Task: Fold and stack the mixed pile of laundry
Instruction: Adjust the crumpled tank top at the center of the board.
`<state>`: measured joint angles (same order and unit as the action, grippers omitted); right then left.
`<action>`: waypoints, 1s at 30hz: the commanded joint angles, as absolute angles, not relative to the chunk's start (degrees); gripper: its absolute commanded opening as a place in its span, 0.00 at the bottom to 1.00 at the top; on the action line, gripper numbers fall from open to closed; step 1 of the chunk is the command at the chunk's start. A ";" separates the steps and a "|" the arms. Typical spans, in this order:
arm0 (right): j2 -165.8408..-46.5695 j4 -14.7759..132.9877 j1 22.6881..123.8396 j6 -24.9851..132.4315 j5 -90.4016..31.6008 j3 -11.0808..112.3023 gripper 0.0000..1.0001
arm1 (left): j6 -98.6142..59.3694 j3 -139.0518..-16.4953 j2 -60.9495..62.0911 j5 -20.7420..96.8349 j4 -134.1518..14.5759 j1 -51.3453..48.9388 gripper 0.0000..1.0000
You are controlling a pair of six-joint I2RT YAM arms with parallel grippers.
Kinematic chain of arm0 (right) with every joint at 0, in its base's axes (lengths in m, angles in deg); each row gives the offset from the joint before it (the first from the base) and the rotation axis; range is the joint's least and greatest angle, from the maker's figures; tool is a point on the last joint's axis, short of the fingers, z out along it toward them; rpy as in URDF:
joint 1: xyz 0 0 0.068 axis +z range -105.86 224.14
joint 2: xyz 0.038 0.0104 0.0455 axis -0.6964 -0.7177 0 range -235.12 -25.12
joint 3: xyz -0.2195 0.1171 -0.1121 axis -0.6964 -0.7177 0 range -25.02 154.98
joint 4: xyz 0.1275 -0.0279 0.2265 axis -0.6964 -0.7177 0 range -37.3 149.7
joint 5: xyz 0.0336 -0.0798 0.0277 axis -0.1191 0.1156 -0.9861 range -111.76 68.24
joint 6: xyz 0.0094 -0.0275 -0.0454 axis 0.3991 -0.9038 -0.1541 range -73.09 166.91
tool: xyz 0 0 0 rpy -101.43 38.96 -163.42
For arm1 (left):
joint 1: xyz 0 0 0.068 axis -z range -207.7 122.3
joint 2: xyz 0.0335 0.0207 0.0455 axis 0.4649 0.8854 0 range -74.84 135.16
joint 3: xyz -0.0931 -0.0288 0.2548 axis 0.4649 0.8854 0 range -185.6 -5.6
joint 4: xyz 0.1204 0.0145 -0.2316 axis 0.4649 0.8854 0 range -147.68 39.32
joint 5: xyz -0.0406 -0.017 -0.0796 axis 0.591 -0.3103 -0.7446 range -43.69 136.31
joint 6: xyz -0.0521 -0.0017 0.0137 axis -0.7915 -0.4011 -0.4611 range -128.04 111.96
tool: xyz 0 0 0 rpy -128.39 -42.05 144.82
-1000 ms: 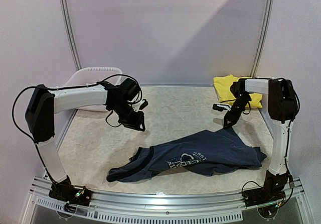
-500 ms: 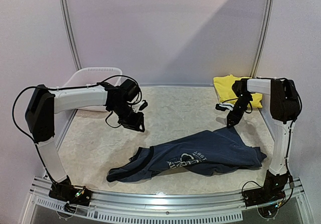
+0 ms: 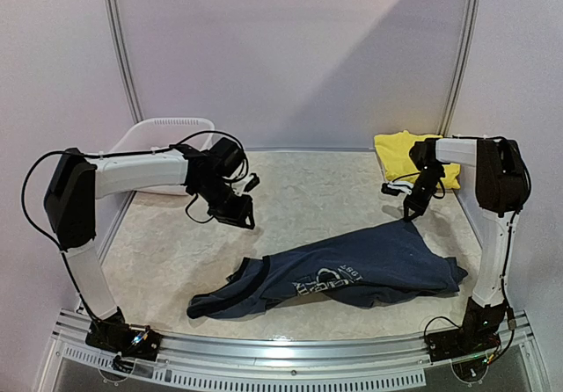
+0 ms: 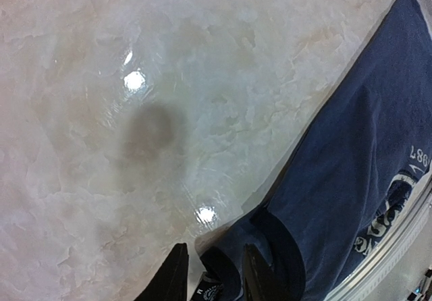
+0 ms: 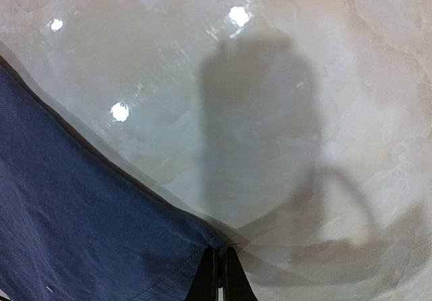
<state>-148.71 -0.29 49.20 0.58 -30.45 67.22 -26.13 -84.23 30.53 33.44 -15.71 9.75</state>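
Observation:
A navy garment (image 3: pixel 352 273) with white print lies spread across the front middle of the table. Its far right corner rises to a point, and my right gripper (image 3: pixel 409 219) is shut on that corner. In the right wrist view the two fingers (image 5: pixel 218 274) pinch the hem of the navy cloth (image 5: pixel 81 233). My left gripper (image 3: pixel 242 216) hangs above bare table behind the left part of the garment, open, with nothing held. Its wrist view has the navy collar (image 4: pixel 270 240) lying below, beyond the fingertips (image 4: pixel 214 274). A yellow garment (image 3: pixel 396 150) lies at the back right.
A white slotted basket (image 3: pixel 163 133) stands at the back left, behind the left arm. A metal rail (image 3: pixel 290 357) runs along the table's near edge. Two upright poles frame the back wall.
My right gripper shifted slightly right and closed on the garment's far right corner, which now rises to a point. The left arm has not moved.

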 commanded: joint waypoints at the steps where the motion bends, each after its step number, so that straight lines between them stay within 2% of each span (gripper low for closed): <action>1: -147.56 -0.35 47.47 2.77 -32.23 68.92 0.00 | -24.24 -84.45 32.52 33.45 -18.39 8.06 0.31; 3: -145.70 0.70 46.03 4.55 -32.60 69.51 0.00 | -23.61 -85.68 34.61 32.63 -18.90 7.69 0.37; 7: -142.08 2.13 44.63 8.13 -32.05 68.72 0.00 | -22.30 -89.01 39.29 26.37 -17.88 7.61 0.41; 11: -139.68 2.36 42.79 8.46 -32.75 66.46 0.00 | -21.07 -89.50 41.97 19.80 -17.56 7.89 0.41; 16: -139.08 2.82 42.80 9.15 -34.74 64.69 0.00 | -23.08 -86.87 43.31 14.00 -23.93 8.26 0.42; 23: -139.69 2.32 42.82 9.54 -35.56 64.38 0.00 | -24.23 -92.52 49.10 11.11 -26.06 10.17 0.42; 30: -139.49 2.64 42.80 9.56 -35.63 63.10 0.00 | -23.51 -96.62 53.34 11.59 -23.57 11.07 0.34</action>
<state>-139.73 2.23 42.68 9.13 -34.45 64.21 -23.88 -94.79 51.86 12.35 -24.08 10.43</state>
